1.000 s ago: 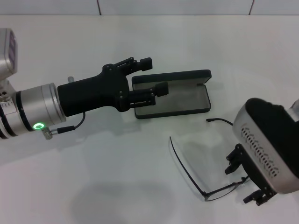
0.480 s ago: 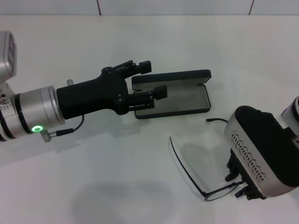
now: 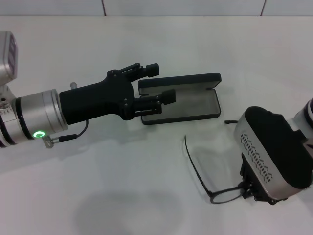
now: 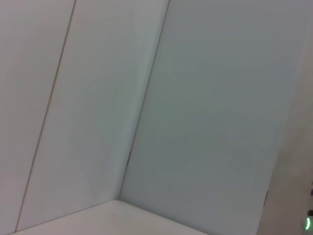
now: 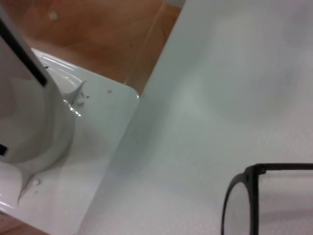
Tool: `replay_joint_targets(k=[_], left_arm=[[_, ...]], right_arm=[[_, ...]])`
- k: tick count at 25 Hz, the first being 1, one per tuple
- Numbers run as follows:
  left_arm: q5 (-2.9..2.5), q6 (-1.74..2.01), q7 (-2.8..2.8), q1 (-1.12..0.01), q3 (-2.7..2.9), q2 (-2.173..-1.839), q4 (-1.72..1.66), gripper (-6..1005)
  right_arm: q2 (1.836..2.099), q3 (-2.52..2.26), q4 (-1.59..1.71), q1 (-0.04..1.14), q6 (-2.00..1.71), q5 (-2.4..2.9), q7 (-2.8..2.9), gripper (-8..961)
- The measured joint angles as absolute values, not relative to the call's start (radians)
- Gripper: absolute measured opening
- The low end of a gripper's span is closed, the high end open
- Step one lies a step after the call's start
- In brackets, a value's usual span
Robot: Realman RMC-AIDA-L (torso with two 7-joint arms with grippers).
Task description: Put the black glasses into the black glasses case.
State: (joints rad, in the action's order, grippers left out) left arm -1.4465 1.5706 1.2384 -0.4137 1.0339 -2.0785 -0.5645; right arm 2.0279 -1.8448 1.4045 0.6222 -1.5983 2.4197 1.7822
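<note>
Right tool [image 3: 248, 192] seemingly clamped on black glasses [image 3: 215, 193]; left tool [image 3: 161, 83], fingers apart, over open black glasses case [image 3: 195, 105].

Matt white counter [image 3: 146, 186], smooth and faintly grainy up close; thin black wire to the black glasses [image 3: 210, 188], with clear glossy lenses. Hard matt black shell on the black glasses case [image 3: 195, 78], dull grey cloth-like lining inside. Matt black plastic on the left gripper [image 3: 159, 83] behind a brushed silver metal wrist [image 3: 36, 115]; silvery casing with black padding over the right gripper [image 3: 249, 191].
</note>
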Motion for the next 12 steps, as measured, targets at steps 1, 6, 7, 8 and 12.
replay_joint_targets(k=[1, 6, 7, 8, 12], left_arm=[[-1.447, 1.571, 1.238, -0.414, 1.034, -2.078, -0.564, 880], [-1.445, 1.573, 1.258, -0.416, 1.034, -2.078, -0.565, 878], [-1.443, 1.576, 1.268, -0.416, 1.034, -2.078, -0.567, 878], [-1.441, 1.583, 1.281, -0.416, 1.034, -2.078, -0.569, 878], [-1.438, 1.645, 1.344, -0.431, 1.034, -2.070, -0.574, 877]], right_arm=[[2.028, -1.843, 1.404, 0.621, -1.593, 2.419, 1.783, 200], [2.026, -1.825, 1.408, 0.613, -1.586, 2.420, 1.789, 140], [2.025, -1.815, 1.417, 0.607, -1.589, 2.419, 1.790, 128], [2.024, -1.800, 1.432, 0.597, -1.598, 2.417, 1.791, 116], [2.021, -1.694, 1.519, 0.522, -1.652, 2.373, 1.739, 116]])
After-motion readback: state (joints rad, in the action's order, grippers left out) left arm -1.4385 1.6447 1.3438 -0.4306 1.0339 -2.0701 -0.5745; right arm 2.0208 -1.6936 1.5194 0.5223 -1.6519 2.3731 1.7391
